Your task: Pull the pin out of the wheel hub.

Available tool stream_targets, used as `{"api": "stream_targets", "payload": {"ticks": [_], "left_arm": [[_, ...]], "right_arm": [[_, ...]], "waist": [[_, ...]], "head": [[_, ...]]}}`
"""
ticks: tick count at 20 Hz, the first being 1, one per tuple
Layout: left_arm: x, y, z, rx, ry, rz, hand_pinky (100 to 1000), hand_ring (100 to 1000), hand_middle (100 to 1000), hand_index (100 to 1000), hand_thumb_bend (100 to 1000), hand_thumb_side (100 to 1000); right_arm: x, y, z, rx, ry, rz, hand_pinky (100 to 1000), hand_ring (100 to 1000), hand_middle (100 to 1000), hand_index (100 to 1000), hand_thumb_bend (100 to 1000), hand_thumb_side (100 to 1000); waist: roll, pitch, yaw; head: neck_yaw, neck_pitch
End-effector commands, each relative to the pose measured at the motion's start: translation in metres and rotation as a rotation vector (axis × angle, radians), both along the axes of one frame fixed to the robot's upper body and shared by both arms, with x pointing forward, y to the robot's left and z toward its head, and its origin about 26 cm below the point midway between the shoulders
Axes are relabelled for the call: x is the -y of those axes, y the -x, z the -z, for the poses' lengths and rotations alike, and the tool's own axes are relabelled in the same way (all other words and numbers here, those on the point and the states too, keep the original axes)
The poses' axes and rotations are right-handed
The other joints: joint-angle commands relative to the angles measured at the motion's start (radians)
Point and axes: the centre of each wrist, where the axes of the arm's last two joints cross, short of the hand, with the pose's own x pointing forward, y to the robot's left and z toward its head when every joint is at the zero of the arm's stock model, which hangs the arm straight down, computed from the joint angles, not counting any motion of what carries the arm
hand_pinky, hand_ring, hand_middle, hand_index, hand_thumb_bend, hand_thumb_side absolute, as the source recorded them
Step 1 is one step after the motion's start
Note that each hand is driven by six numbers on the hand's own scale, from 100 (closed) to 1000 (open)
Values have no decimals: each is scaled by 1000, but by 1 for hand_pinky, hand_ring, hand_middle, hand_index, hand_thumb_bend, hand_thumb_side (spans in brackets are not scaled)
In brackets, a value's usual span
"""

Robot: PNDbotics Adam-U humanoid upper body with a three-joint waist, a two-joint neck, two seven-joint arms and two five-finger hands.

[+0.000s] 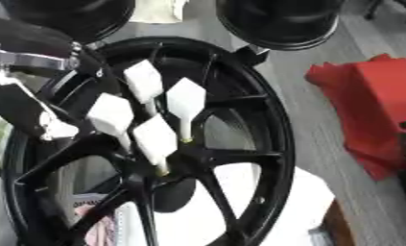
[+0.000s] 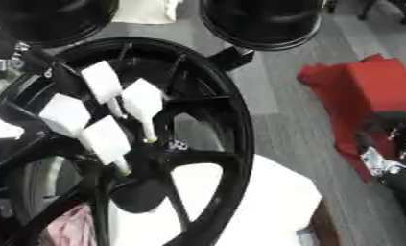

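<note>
My left hand (image 1: 51, 126) sits at the left rim of the wheel hub (image 1: 168, 166), fingers hidden, so I'd grab one white pin (image 1: 185, 103) and pull straight.

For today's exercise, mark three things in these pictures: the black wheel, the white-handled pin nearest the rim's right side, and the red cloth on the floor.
black wheel (image 1: 277, 144): left eye view, on its right rim.
white-handled pin (image 1: 185, 100): left eye view, on its flat white handle.
red cloth (image 2: 370, 81): right eye view, on its upper fold.

Black spoked wheel hub (image 1: 239, 158) lying flat, 4 white-flagged pins (image 1: 185, 103) upright around its centre.
</note>
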Motion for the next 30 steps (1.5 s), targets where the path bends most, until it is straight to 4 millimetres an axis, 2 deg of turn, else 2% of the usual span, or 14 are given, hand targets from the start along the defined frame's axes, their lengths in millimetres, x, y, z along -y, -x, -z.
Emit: {"api": "stream_targets", "payload": {"ticks": [1, 5, 12, 17, 20, 22, 30], "left_arm": [[-2, 0, -7, 27, -8, -8, 840, 859, 795, 885, 242, 430], [-1, -4, -4, 13, -5, -7, 832, 843, 764, 866, 213, 429], [2, -10, 0, -1, -8, 0, 832, 841, 782, 878, 222, 445], [5, -12, 1, -7, -5, 7, 821, 793, 672, 815, 176, 428], [6, -11, 1, -9, -5, 10, 811, 758, 612, 765, 133, 389], [6, -11, 2, -14, -2, 12, 799, 721, 562, 711, 100, 377], [7, -10, 2, -41, 23, 9, 718, 571, 411, 536, 100, 255]], "right_arm": [[-1, 0, -7, 20, 20, -5, 951, 702, 504, 680, 345, 116], [-1, 0, -8, 20, 19, -5, 952, 703, 505, 680, 343, 116], [-2, 0, -8, 19, 17, -6, 952, 702, 504, 680, 340, 116], [-2, -1, -8, 15, 14, -3, 952, 702, 504, 679, 336, 115], [-2, 0, -8, 15, 12, 1, 952, 702, 504, 679, 335, 114], [-1, 0, -8, 16, 11, 2, 952, 702, 505, 679, 334, 114], [-1, 0, -8, 19, 4, 8, 952, 701, 504, 679, 331, 114]], "waist": [[-1, -14, -1], [1, -12, -2], [2, -9, -6], [2, -8, -7], [3, -8, -6], [3, -9, -6], [1, -13, -5]], "head": [[2, -15], [4, -16], [8, -18], [8, -19], [6, -18], [7, -17], [0, -13]]}}
